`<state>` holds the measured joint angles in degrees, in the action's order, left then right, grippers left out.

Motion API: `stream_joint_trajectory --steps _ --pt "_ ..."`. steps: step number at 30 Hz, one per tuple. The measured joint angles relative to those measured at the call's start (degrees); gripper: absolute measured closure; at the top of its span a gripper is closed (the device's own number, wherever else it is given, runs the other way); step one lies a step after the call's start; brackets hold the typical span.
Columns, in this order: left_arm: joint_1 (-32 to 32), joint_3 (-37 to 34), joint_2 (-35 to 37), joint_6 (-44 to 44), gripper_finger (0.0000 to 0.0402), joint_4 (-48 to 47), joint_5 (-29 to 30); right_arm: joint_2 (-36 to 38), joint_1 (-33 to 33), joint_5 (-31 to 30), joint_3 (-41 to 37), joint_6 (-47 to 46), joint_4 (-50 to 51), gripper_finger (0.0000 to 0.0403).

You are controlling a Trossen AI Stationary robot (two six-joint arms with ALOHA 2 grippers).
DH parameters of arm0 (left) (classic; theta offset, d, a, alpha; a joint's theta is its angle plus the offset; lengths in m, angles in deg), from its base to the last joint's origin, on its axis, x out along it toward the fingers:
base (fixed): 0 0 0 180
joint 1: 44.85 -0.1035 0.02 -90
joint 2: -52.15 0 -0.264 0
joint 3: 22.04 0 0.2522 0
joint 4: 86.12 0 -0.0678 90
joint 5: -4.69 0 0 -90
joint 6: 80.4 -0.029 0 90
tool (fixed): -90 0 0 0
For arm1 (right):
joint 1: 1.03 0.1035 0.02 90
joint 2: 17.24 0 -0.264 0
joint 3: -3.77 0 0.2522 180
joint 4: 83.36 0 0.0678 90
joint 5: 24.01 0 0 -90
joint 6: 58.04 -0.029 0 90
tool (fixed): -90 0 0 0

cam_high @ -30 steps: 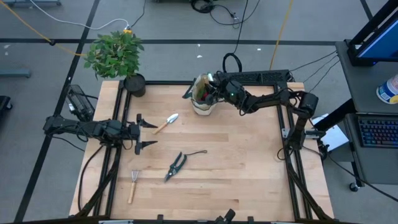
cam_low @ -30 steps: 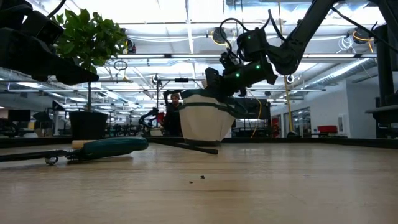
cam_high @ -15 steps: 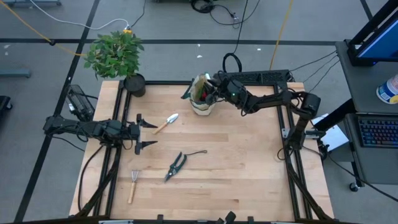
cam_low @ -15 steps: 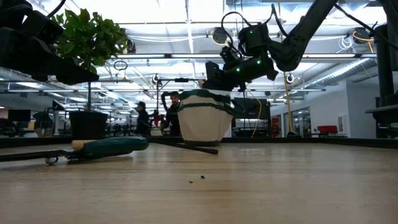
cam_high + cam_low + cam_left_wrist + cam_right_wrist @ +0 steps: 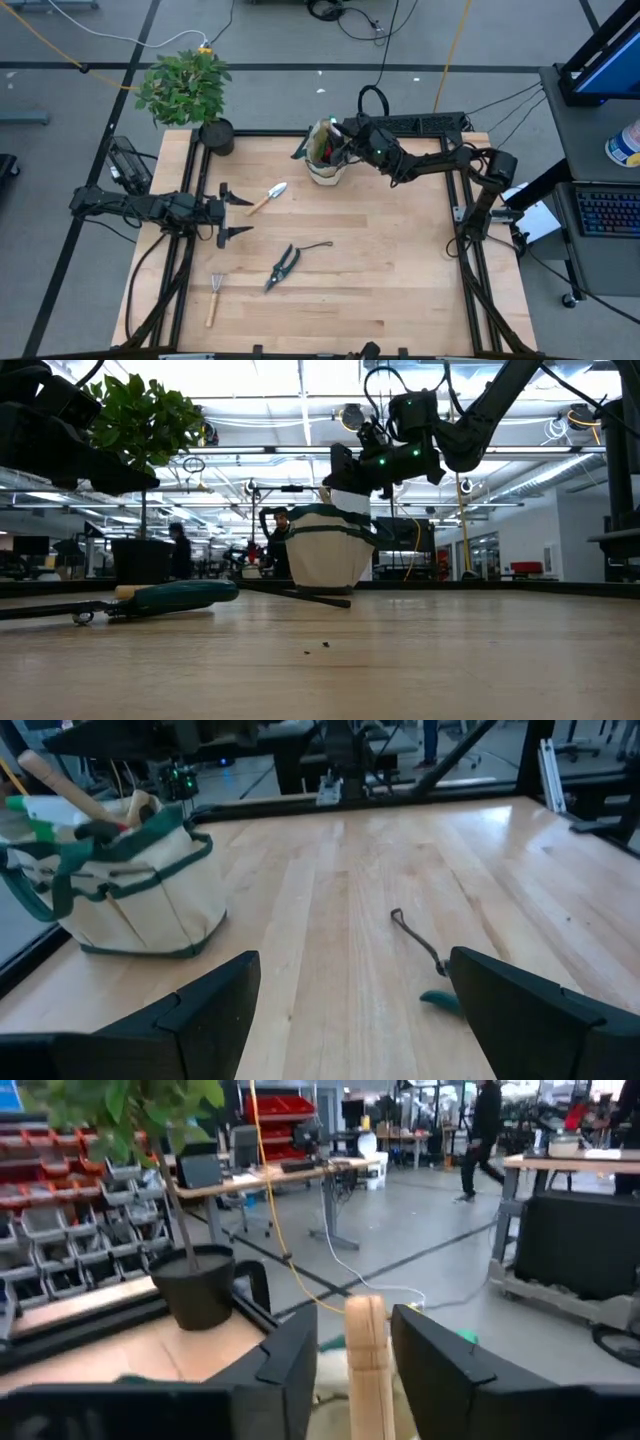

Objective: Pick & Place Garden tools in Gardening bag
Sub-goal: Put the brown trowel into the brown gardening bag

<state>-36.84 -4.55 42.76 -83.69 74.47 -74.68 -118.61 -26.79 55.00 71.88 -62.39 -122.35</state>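
One trowel (image 5: 267, 197), one rake (image 5: 214, 297), one shears (image 5: 283, 266), one bag (image 5: 326, 160).

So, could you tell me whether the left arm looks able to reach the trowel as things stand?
Probably yes: the left gripper is open beside the trowel, with bare table between them.

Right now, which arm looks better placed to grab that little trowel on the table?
Probably the left: its open left gripper sits beside the trowel, while the right gripper is over the gardening bag.
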Motion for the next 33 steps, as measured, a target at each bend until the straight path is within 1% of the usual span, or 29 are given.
stream_joint_trajectory --steps 5,8,9,12,16,19,25,28,30,33 --pt "0.0 0.0 0.0 0.04 0.0069 4.66 0.0 0.0 0.0 4.6 0.0 -3.42 -5.85 0.0349" --pt "0.0 0.0 0.0 0.13 0.0069 8.4 0.0 0.26 -0.01 8.83 0.0 -5.69 -7.8 0.039" --pt "0.0 0.0 0.02 0.31 0.0069 9.58 0.0 0.79 -0.08 10.32 0.0 -6.48 -7.46 0.0396" --pt "0.0 0.0 0.0 1.21 0.0069 12.82 -0.03 2.68 -0.11 13.98 0.0 -8.26 -7.34 0.0394" --pt "0.0 0.0 0.02 3.19 0.0068 16.39 -0.04 6.17 -0.11 20.54 0.0 -8.54 -5.8 0.0401" --pt "0.0 0.02 0.02 5.78 0.0069 18.18 -0.1 9.58 -0.11 23.23 0.0 -8.52 -2.67 0.0401" --pt "0.0 0.02 0.02 7.07 0.0069 23.06 -0.07 16.43 -0.13 23.08 0.0 -6.96 8.99 0.0402" --pt "0.0 0.02 0.0 7.07 0.0069 25.28 0.04 19.6 -0.13 21.54 0.0 -6.24 13.66 0.0401" --pt "0.0 0.02 0.02 7.82 0.0068 26.04 1.21 21.68 -0.13 21.52 0.0 -6.02 16.21 0.0402" --pt "0.0 0.02 0.02 11.07 0.0069 26.12 4.95 24.85 -0.13 21.68 0.0 -4.95 19.82 0.0402"
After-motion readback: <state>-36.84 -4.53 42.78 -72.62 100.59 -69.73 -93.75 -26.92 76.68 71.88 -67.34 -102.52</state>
